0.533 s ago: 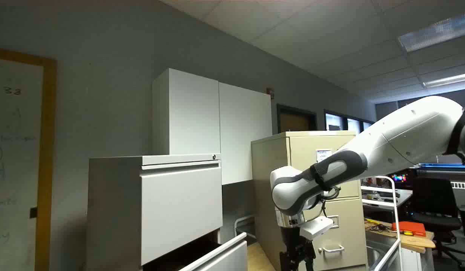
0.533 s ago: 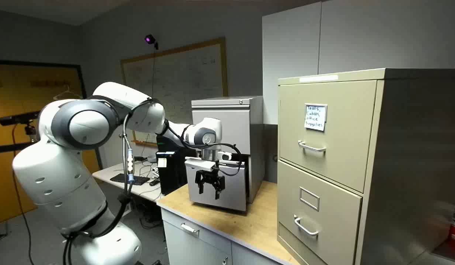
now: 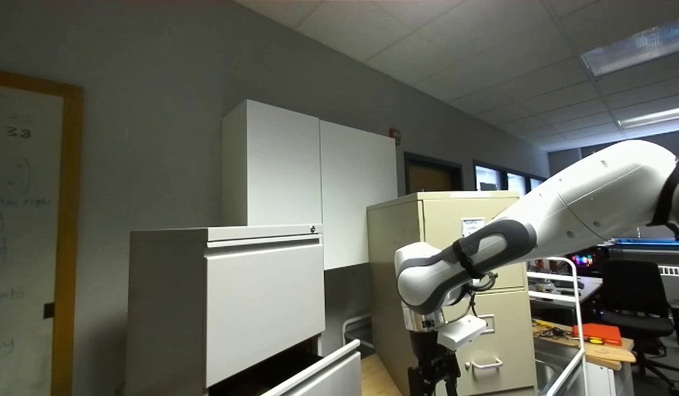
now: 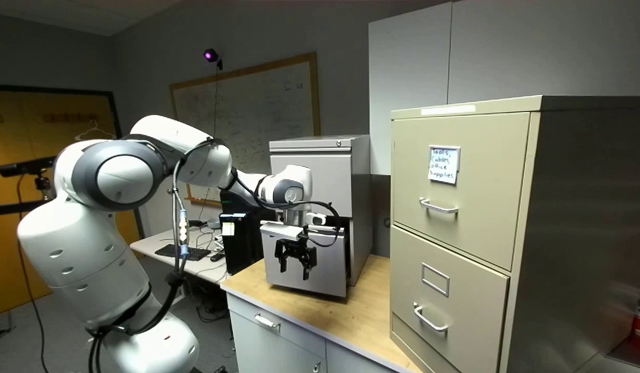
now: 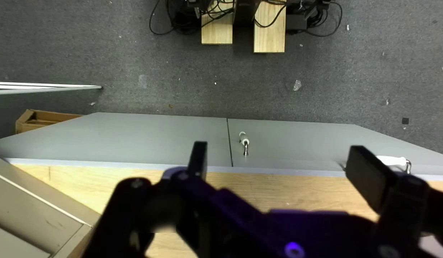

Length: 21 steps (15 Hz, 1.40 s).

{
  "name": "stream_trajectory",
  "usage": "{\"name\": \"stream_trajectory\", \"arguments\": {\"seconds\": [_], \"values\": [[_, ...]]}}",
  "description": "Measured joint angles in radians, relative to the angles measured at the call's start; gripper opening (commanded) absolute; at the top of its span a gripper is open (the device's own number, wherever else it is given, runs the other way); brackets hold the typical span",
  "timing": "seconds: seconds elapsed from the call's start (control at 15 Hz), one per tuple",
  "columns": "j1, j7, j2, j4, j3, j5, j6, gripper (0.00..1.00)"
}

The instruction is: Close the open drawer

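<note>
While the upper drawer [image 3: 265, 311] sat flush, the lower drawer [image 3: 334, 378] stood partly pulled out of the grey-white filing cabinet [image 3: 166, 308] in an exterior view, its inside too dark to show any load. The robot arm [image 3: 586, 203] reached down to one side, a strip of wood-topped desk [image 3: 379, 378] showing between it and the drawer's front. That front looked like painted sheet metal: stiff, hard to damage, probably slippery to pinch. Its weight could not be told; loaded, it might have wanted a firm shove, unloaded only a light one.

In an exterior view the fingers [image 4: 306, 270] hung before the lower drawer's face, spread and pinching nothing. No handle showed there, so no grip seemed called for: a push square on the face at mid-width looked best, since pressure near one edge might have made it bind.

In the wrist view the fingers stood wide apart, the desk and the carpet [image 5: 192, 86] showing between them. The beige filing cabinet [image 5: 34, 206] filled the lower left corner; the lower drawer could not be made out with certainty. Bringing the fingers together seemed likely to make a sturdier pusher.
</note>
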Motion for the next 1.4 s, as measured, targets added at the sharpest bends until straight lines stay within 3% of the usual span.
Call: {"name": "stream_trajectory", "arguments": {"seconds": [0.4, 0.47, 0.73, 1.13, 1.4], "values": [[-0.001, 0.008, 0.008, -0.001, -0.001, 0.008, 0.028, 1.00], [-0.002, 0.010, 0.012, 0.000, -0.001, 0.014, 0.046, 0.82], [-0.004, 0.028, 0.042, 0.005, -0.010, 0.068, 0.154, 0.52], [-0.004, 0.105, 0.150, 0.043, -0.018, 0.217, 0.407, 0.05], [0.003, 0.143, 0.228, 0.106, -0.015, 0.369, 0.490, 0.00]]}}
